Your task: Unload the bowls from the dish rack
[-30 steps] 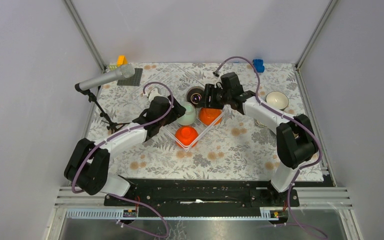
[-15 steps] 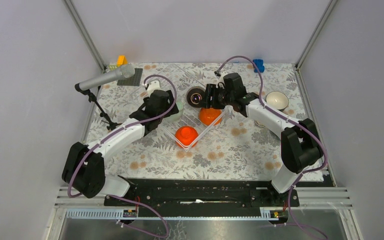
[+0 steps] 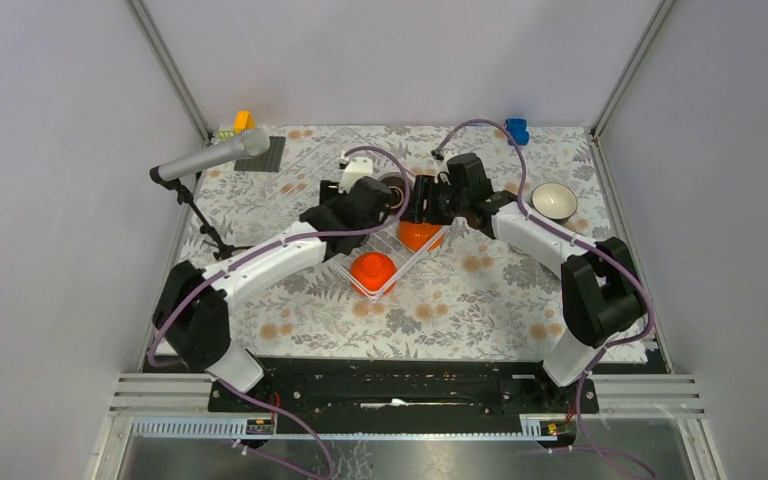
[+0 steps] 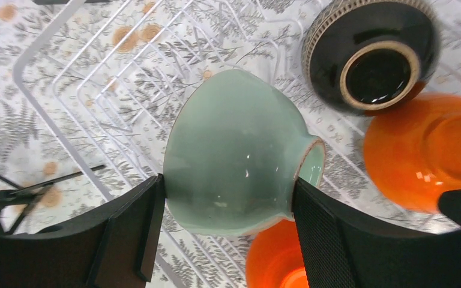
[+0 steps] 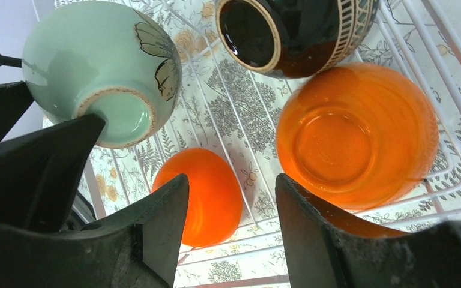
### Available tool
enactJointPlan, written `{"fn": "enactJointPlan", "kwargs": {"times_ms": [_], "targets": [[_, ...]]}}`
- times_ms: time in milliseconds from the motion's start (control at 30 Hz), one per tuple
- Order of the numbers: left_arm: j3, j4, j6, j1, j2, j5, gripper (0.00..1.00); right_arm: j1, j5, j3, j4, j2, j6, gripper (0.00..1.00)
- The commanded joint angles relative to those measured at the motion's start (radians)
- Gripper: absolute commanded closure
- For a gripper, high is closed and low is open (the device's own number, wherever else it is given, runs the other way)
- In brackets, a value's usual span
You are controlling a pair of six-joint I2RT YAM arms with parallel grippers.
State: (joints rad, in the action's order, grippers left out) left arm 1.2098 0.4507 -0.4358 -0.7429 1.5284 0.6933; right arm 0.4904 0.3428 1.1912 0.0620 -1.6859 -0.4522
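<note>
My left gripper [image 3: 365, 205] is shut on the mint green bowl [image 4: 234, 156] and holds it tilted on its side over the white wire dish rack [image 4: 96, 78]. The mint bowl also shows in the right wrist view [image 5: 102, 66]. My right gripper [image 3: 423, 205] is open and empty [image 5: 231, 204], hovering above two upside-down orange bowls in the rack, one far [image 3: 420, 236] and one near [image 3: 372, 270]. A dark brown bowl [image 4: 372, 54] sits upside down at the rack's back corner. A white bowl [image 3: 553, 200] stands on the table at the right. No dark teal bowl is in view.
A grey microphone [image 3: 210, 155] on a black tripod stands at the left. A dark grey mat [image 3: 266, 155] and a yellow-orange block [image 3: 243, 120] lie at the back left, and a blue block [image 3: 516, 130] lies at the back right. The two grippers are close together over the rack.
My left gripper kept hold of the mint bowl, raised it a little and turned it. My right gripper shifted slightly left and stayed open.
</note>
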Motion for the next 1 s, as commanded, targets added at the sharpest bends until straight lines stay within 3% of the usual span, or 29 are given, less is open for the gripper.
{"fn": "enactJointPlan", "kwargs": {"times_ms": [0,300,533,767,967], "targets": [[0.079,0.046,0.074,-0.062,0.057,0.230,0.47,-0.005,-0.085,-0.021,-0.011,0.072,-0.013,0.39],[0.205,0.212,0.051,-0.085,0.210,0.241,0.44,-0.005,-0.330,-0.098,-0.011,0.158,-0.057,0.38],[0.270,0.262,0.019,-0.090,0.277,0.020,0.15,-0.004,-0.360,-0.130,-0.029,0.189,-0.061,0.36],[0.306,0.270,0.007,-0.088,0.299,-0.116,0.02,-0.005,-0.356,-0.146,-0.029,0.205,-0.056,0.35],[0.308,0.254,0.008,-0.083,0.291,-0.172,0.06,-0.005,-0.354,-0.151,-0.028,0.216,-0.053,0.35]]}}
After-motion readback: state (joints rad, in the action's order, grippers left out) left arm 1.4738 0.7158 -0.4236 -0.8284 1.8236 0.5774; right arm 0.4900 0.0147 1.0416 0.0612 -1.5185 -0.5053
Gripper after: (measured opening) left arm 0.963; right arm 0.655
